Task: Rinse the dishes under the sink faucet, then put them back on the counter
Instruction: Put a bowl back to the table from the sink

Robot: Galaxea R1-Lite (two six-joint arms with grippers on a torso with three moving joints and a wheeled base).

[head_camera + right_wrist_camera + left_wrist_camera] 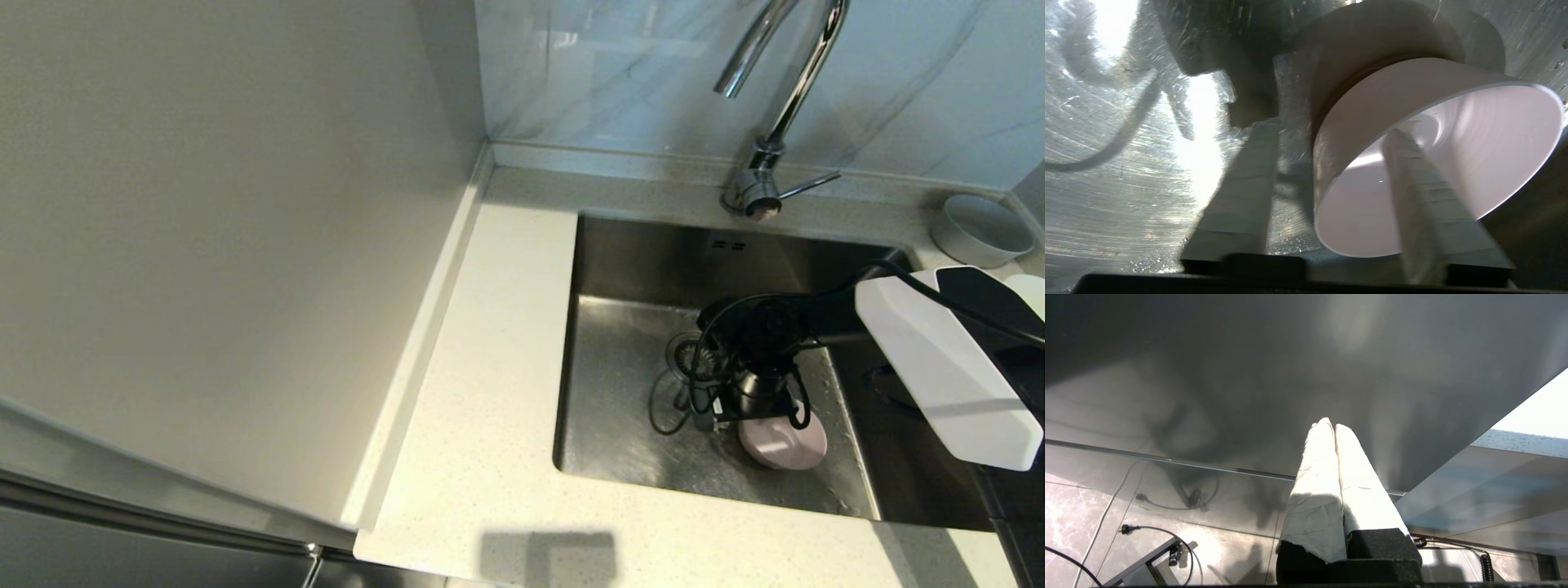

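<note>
The pale pink bowl (784,445) lies tilted on the floor of the steel sink (637,261), near its front. My right gripper (755,416) reaches down to it and is open. In the right wrist view the gripper (1331,130) straddles the pink bowl's (1453,155) wall, one finger inside, one outside, with gaps on both sides. The light grey bowl (980,229) stands on the counter (490,408) at the back right. A sliver of the white bowl (1030,292) shows behind my right arm. The chrome faucet (784,106) shows no water. My left gripper (1329,425) is shut, parked low beside the counter.
The drain strainer (684,353) sits left of my right gripper, with black cables hanging over it. The faucet's lever (810,185) points right. A tall pale cabinet panel (229,245) walls off the counter's left side. The marbled wall panel (620,73) rises behind.
</note>
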